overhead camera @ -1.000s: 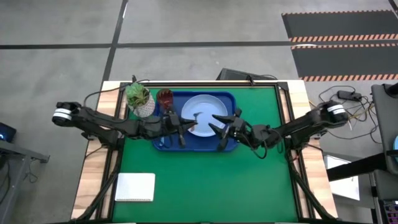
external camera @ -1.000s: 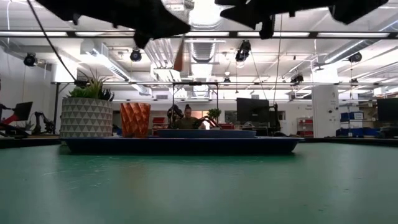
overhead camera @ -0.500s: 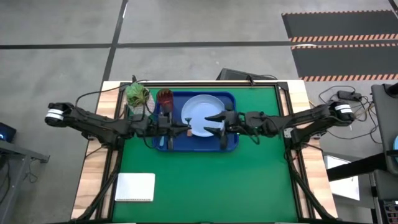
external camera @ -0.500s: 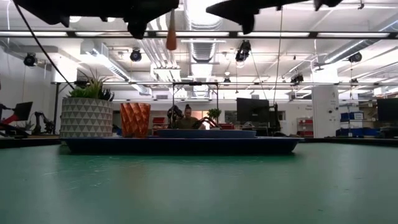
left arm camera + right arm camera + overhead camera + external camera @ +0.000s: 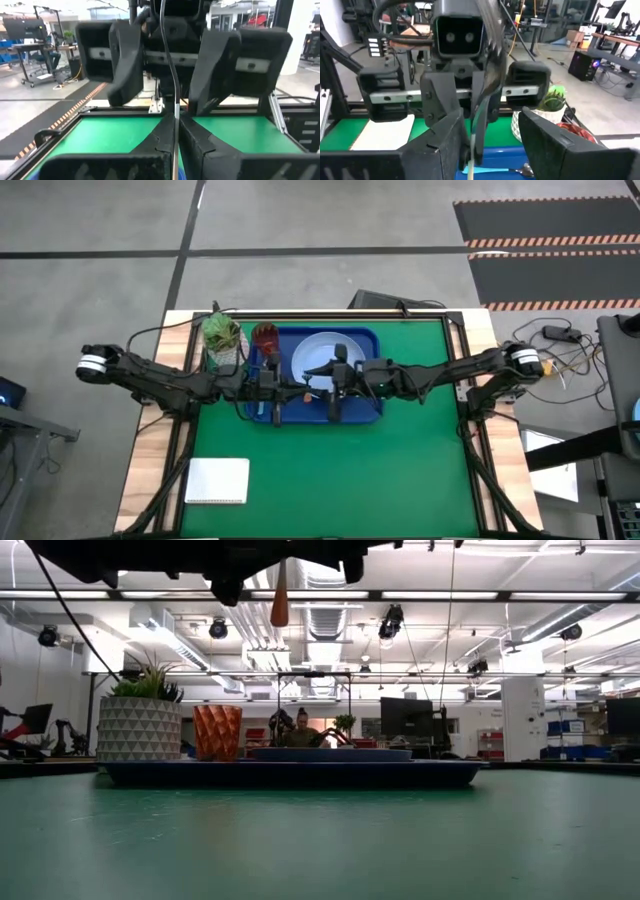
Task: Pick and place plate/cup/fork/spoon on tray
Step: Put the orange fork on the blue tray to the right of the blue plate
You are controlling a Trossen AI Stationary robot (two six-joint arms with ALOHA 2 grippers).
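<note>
- The fork is held between the two arms, above the middle of the tray; in the low view its orange-red handle hangs high above it.
- Your left gripper is clenched on the fork's thin shaft, seen in its wrist view.
- Your right gripper faces it with fingers spread around the fork, not yet gripping.
- The plate lies on the tray towards its far right corner; the cup stands by the tray's far left corner.
- The spoon appears to lie along the tray's left edge.
- This looks like a handover or placement of the fork; next, lower it onto bare tray and release.
</note>
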